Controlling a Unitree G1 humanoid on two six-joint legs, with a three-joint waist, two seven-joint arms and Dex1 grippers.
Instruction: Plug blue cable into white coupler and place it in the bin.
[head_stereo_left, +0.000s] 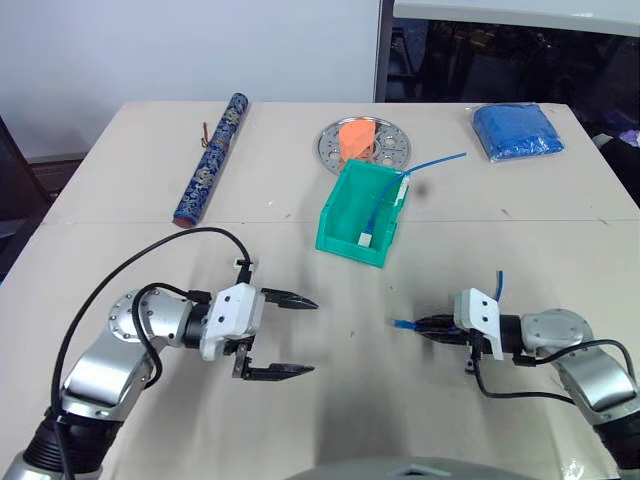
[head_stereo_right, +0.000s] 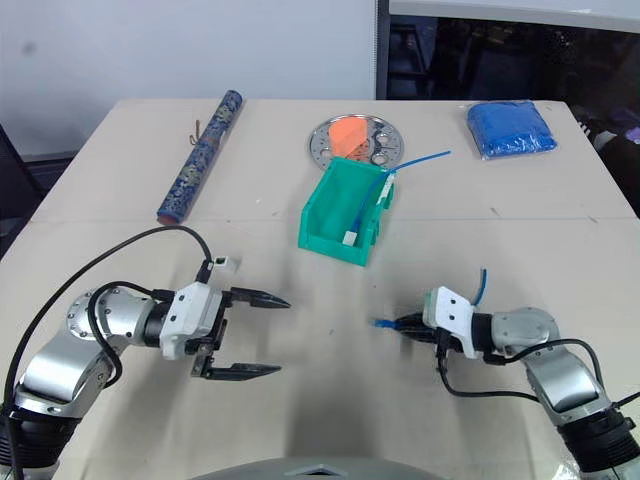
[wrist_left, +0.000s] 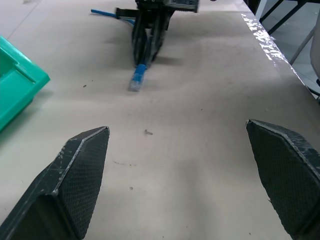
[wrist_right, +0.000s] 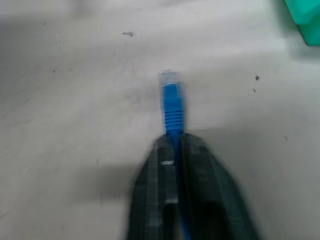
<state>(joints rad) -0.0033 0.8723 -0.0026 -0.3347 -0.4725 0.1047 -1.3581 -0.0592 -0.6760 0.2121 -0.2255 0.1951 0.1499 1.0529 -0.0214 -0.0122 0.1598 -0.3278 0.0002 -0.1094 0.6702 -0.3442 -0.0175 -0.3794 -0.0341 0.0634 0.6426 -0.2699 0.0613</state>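
Right claw (head_stereo_left: 428, 325) was clamped on the blue cable (wrist_right: 173, 107) just behind its plug, plug tip jutting toward the left claw (head_stereo_left: 290, 335). Left claw stood wide apart, holding nothing, facing that plug across bare counter (head_stereo_left: 350, 400). White coupler could not be found, so the plugging looked not yet done. Beyond both claws, the bin (head_stereo_left: 335, 225) already held another blue cable with a white end; placing remained.

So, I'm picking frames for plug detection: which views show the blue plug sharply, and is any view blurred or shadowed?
Left wrist view: the blue cable plug is fairly crisp, beyond the open left gripper. Right wrist view: soft and smeared, the right gripper shut on the plug's boot. Left eye view: even light, soft shadows beneath both grippers on the table.
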